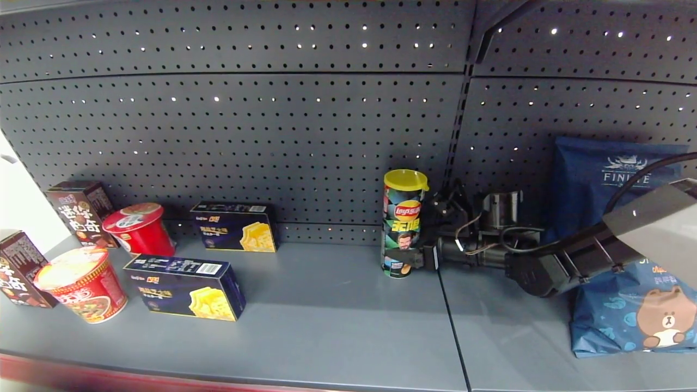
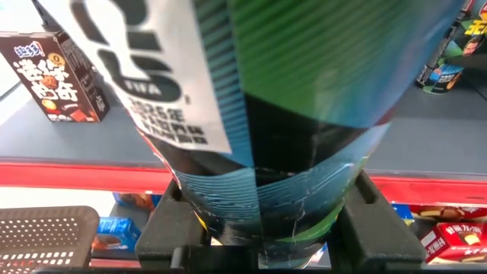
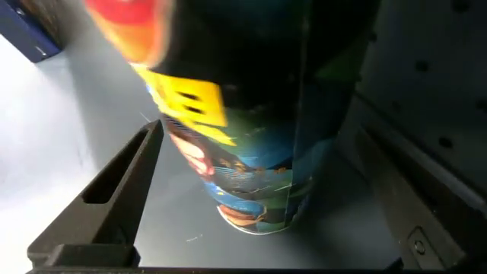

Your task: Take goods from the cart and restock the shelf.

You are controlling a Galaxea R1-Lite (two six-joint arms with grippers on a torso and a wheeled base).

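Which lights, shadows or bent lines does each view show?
Head view: light shines through the pegboard, its seams curve, the front blue box casts a shadow. Right wrist view: the chips can is dark near its lid. Left wrist view: the left hand grips a second can, brightly lit.

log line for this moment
right gripper around chip can upright on shelf | left gripper holding second can

Cut off by the frame edge: top of the held can (image 2: 297, 106) in the left pincer (image 2: 274, 236), with print blurred from nearness. Likewise cropped and blurred: upper part of the standing can (image 3: 251, 175). Partly outside the head view: brown box (image 1: 19, 267), bear bag (image 1: 610, 321).
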